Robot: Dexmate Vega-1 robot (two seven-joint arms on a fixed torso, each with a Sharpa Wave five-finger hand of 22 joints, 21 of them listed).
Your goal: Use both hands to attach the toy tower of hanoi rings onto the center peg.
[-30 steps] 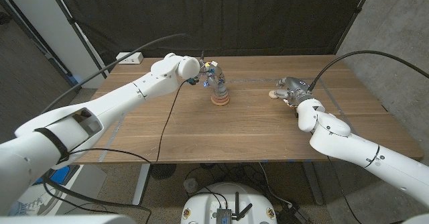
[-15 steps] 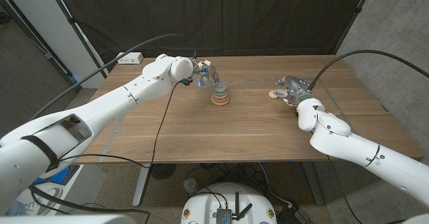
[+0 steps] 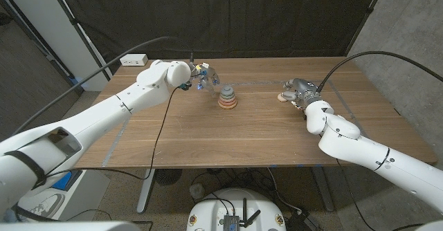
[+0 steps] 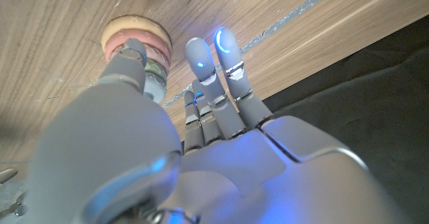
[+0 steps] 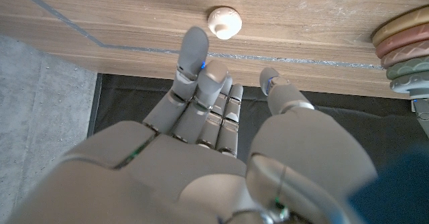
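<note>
The ring stack (image 3: 227,99) stands on the table's far middle, with pink and orange rings low and a grey one on top. My left hand (image 3: 204,77) hovers just left of it, fingers spread, holding nothing. In the left wrist view my left hand (image 4: 221,137) reaches out beside the ring stack (image 4: 137,49) with its thumb nearest the rings. A small cream knob-shaped piece (image 3: 282,97) lies on the wood right of the stack. My right hand (image 3: 300,91) is just beyond it, empty. In the right wrist view the fingers of my right hand (image 5: 214,150) point toward the cream piece (image 5: 224,21), apart from it.
A white power strip (image 3: 133,60) sits at the table's back left corner. A thin black cable (image 3: 166,134) hangs from my left arm across the table's front. Pale tape lines (image 5: 281,56) mark the wood. A dark curtain hangs behind the table.
My left hand has let go at the top of the ring stack and drawn back to the left. My right hand has stayed where it was.
</note>
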